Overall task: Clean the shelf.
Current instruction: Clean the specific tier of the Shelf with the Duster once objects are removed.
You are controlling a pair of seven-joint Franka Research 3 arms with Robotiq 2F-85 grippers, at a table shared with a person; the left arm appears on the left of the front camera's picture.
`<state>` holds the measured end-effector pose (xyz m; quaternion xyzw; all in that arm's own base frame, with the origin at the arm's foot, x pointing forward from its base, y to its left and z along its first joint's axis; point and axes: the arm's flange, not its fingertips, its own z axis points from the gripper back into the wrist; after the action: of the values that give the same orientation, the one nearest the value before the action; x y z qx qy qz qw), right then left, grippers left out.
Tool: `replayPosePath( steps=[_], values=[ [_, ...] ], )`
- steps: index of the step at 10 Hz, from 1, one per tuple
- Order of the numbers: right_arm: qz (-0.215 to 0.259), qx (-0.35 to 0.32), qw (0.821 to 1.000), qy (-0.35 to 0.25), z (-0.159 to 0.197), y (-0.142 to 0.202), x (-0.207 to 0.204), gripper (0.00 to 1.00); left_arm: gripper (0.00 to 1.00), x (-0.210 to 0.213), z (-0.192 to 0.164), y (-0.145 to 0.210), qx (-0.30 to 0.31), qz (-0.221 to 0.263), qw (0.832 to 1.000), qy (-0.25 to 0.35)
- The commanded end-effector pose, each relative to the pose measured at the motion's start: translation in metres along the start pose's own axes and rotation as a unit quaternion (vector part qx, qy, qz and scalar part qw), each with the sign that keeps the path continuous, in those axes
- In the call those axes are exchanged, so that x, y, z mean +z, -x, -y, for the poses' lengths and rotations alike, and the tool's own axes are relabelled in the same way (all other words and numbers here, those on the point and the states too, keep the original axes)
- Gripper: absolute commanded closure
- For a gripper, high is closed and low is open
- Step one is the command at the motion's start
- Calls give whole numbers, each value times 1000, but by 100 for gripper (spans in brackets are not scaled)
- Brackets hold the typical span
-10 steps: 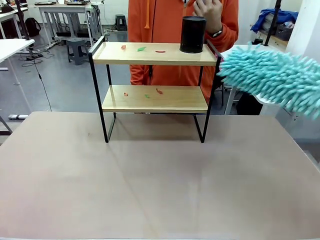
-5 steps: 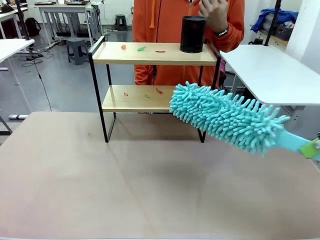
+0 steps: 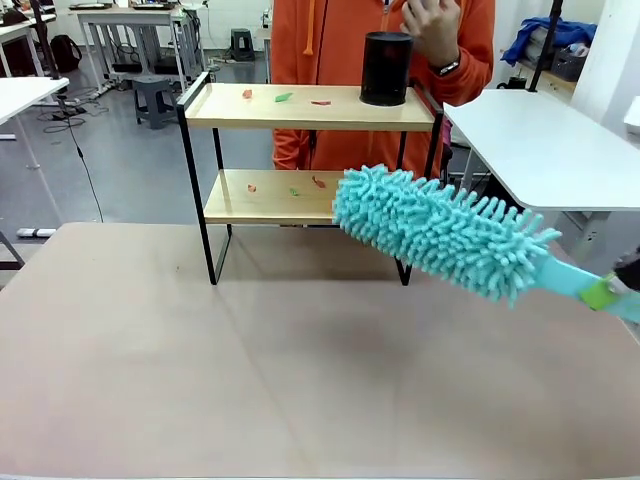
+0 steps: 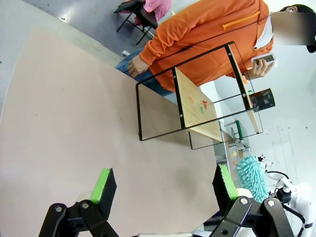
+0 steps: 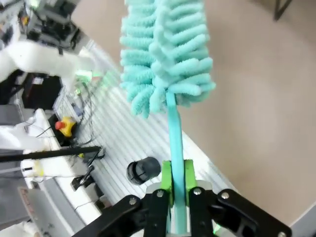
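Shelf (image 3: 300, 122), judged light and liable to slide, best braced by its frame, stands well ahead of the right gripper (image 5: 177, 175), jaws clamped on the thin handle of a soft duster (image 3: 440, 232); left gripper (image 4: 165, 182) jaws apart, empty; scraps (image 3: 318, 182) loose on its boards.

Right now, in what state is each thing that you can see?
shelf: upright on the table, small scraps on both boards.
cylinder: upright on the top board, at the right end.
duster: held by its handle, tilted, head in front of the lower board's right end; contact unclear.
right gripper: shut on the duster's handle.
left gripper: open, empty, above the table.
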<state>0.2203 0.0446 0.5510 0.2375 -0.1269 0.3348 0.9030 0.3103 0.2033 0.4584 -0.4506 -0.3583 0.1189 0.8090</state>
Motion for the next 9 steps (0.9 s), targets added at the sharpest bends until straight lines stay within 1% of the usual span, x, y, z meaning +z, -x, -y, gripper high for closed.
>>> replayPosePath(
  steps=[1, 2, 3, 4, 5, 6, 7, 8, 9],
  values=[
    [16, -19, 999, 48, 10, -45, -35, 88, 0, -1, 0, 0, -10, 8, 1000, 9],
    [31, -35, 997, 68, 14, -64, -50, 88, 0, -1, 0, 0, -10, 8, 1000, 9],
    [30, -73, 993, 92, 20, -82, -65, 88, 0, -1, 0, 0, -10, 8, 1000, 9],
    [37, -96, 988, 114, 26, -98, -81, 88, 0, -1, 0, 0, -10, 8, 1000, 9],
    [71, -127, 980, 134, 31, -109, -92, 88, 0, -1, 0, 0, -10, 8, 1000, 9],
    [134, -145, 971, 133, 33, -119, -96, 88, 0, -1, 0, 0, -10, 8, 1000, 9],
    [154, -153, 967, 130, 31, -119, -99, 88, 0, -1, 0, 0, -10, 8, 1000, 9],
    [75, -118, 982, 127, 36, -105, -89, 88, 0, -1, 0, 0, -10, 8, 1000, 9],
    [75, -118, 982, 127, 36, -105, -89, 88, 0, -1, 0, 0, -10, 8, 1000, 9]
  ],
)
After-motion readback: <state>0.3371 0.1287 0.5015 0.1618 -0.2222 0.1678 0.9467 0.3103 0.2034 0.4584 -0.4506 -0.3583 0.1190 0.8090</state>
